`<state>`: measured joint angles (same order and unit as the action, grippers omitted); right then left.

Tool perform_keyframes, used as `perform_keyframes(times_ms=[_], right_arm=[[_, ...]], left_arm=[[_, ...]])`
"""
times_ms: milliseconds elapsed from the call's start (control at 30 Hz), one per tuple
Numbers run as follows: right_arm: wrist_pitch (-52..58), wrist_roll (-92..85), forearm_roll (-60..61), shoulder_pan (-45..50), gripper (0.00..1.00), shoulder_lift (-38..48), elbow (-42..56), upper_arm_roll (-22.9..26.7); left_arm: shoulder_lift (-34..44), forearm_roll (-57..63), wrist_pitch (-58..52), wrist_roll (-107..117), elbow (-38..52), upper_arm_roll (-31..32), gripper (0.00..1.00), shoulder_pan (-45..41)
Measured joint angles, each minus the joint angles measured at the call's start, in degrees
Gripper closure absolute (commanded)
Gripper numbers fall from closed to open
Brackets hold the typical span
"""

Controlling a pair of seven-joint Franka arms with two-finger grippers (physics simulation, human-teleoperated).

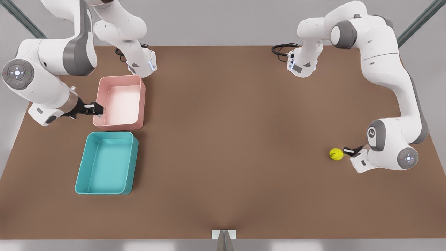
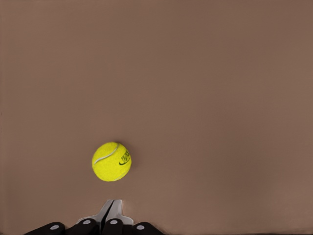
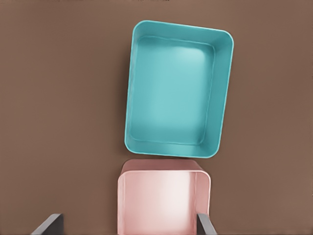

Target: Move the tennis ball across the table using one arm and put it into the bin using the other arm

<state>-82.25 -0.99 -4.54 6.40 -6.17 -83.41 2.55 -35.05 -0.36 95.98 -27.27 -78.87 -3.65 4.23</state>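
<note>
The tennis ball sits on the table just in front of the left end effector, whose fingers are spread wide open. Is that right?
Not quite. The tennis ball does sit on the table just in front of the left end effector, but the left wrist view shows its fingers pressed together, shut, not spread. The right end effector waits open over the pink tub.

Count on the table (image 1: 223,139): one ball, two tubs, two arms.
One tennis ball (image 1: 336,154) is sitting near the table's edge on the front view's right. Two tubs are lying side by side near the opposite edge: one teal bin (image 1: 106,163), one pink tub (image 1: 120,102). Two arms are reaching over the table, each carrying one gripper: left gripper (image 1: 345,151), right gripper (image 1: 99,108).
</note>
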Motion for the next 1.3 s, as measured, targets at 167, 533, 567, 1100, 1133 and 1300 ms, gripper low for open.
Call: perform_keyframes(times_ms=[167,533,567,1100,1133,1300], right_arm=[[0.1,0.2,-0.2,-0.4,0.00,-0.5,0.7,0.2],[0.4,0.4,-0.1,-0.3,0.00,-0.5,0.3,0.3],[0.4,0.4,-0.1,-0.3,0.00,-0.5,0.3,0.3],[0.7,0.3,0.0,-0.2,0.00,-0.7,0.2,0.4],[0.8,0.3,0.0,-0.2,0.00,-0.7,0.2,0.3],[0.7,0.3,0.0,-0.2,0.00,-1.4,0.3,0.3]], left_arm=[[-1.9,-0.2,8.2,-25.8,-4.9,-2.0,0.79,2.4],[-1.8,2.3,25.3,-60.7,-17.2,-2.5,0.79,3.8],[-1.8,2.4,26.0,-62.5,-18.4,-2.5,0.79,3.8],[-1.6,2.2,29.9,-68.9,-22.4,7.9,0.79,-3.1],[-1.0,2.2,29.6,-66.7,-22.3,10.6,0.79,-4.1],[0.5,2.1,26.3,-56.3,-18.6,12.3,0.79,-4.9]])
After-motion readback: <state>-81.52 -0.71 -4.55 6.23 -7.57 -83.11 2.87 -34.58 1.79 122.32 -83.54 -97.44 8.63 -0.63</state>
